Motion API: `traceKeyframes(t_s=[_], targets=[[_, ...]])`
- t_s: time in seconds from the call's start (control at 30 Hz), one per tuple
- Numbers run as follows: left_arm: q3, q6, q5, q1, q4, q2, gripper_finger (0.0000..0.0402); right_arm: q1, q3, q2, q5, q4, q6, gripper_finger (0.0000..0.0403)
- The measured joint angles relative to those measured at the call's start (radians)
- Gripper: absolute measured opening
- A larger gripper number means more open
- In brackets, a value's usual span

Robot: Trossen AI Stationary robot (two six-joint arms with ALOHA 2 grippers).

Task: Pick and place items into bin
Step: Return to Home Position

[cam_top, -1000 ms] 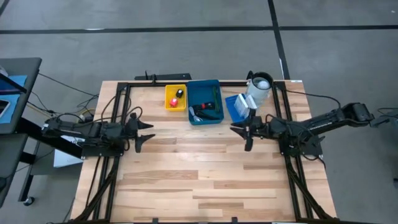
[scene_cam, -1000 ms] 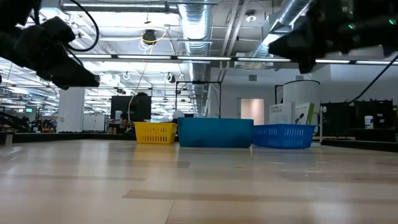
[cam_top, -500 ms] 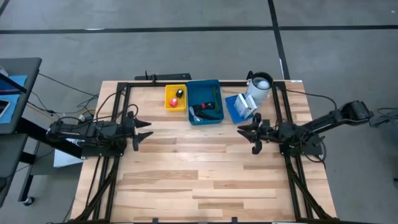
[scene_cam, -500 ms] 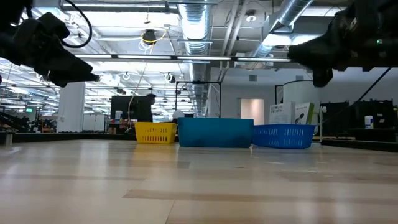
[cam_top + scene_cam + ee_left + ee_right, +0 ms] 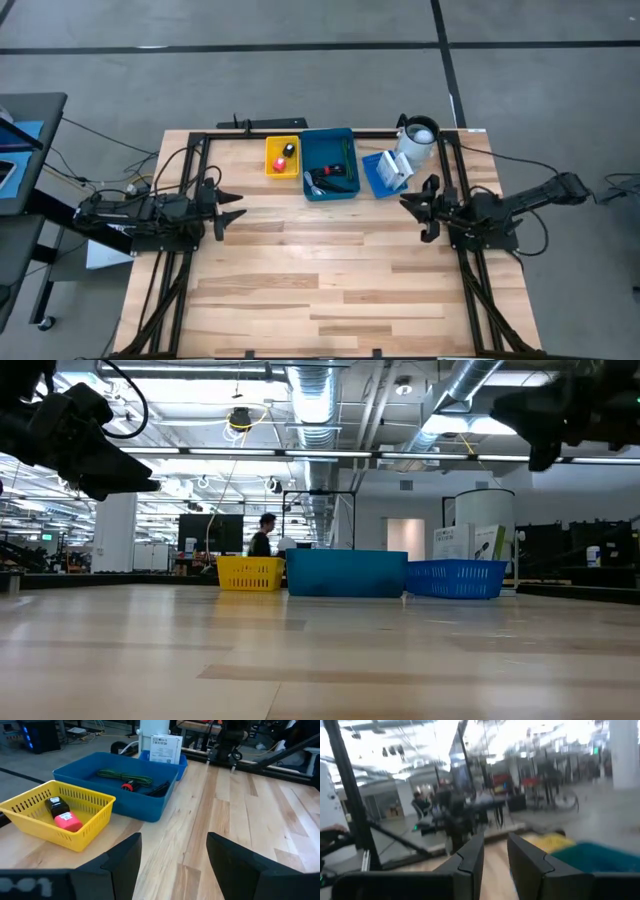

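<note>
The blue bin [image 5: 330, 165] sits near the table's far edge and holds a green cord, a small red piece [image 5: 129, 785] and black clip-like pieces. A yellow basket [image 5: 282, 157] to its left holds a black piece and a red one [image 5: 66, 821]. A white card package [image 5: 165, 749] stands in a small blue basket [image 5: 380, 172] on the bin's right. My left gripper [image 5: 235, 205] hovers open over the table's left part, pointing toward the bins. My right gripper [image 5: 418, 208] hovers open over the right part, clear of the baskets.
A white cylindrical cup [image 5: 418, 140] stands at the far right corner behind the small blue basket. A black frame runs along the table's far edge and down both sides. Bare wood [image 5: 320, 270] stretches between the arms and toward the near edge. A person walks in the room beyond.
My right gripper has drawn back toward the table's right edge, away from the small blue basket, and has turned about as it went, staying open. My left gripper has barely moved. The bins and their contents have stayed put.
</note>
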Motion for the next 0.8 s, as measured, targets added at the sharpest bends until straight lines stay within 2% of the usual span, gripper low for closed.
traceKeyframes(t_s=[0.13,0.27,0.37,0.6,0.8], targets=[[0.0,0.008,0.0,0.0,0.0,0.0,0.0213,0.001,0.0,-0.188,0.0,-0.323,0.118,0.0082],[0.0,0.0,0.0,0.0,-0.001,0.0,0.0213,0.009,0.0,-0.276,-0.027,-0.53,0.168,0.0082],[0.0,0.006,0.0,0.0,-0.001,0.0,0.0213,0.03,0.0,-0.259,-0.077,-0.525,0.098,0.0082],[-0.005,0.004,0.0,0.0,0.005,0.0,0.0213,0.07,0.0,-0.152,-0.08,-0.534,0.053,0.0082],[-0.033,0.031,0.002,0.0,0.13,0.0,0.0212,0.074,-0.001,-0.086,-0.08,-0.534,0.171,0.0082]])
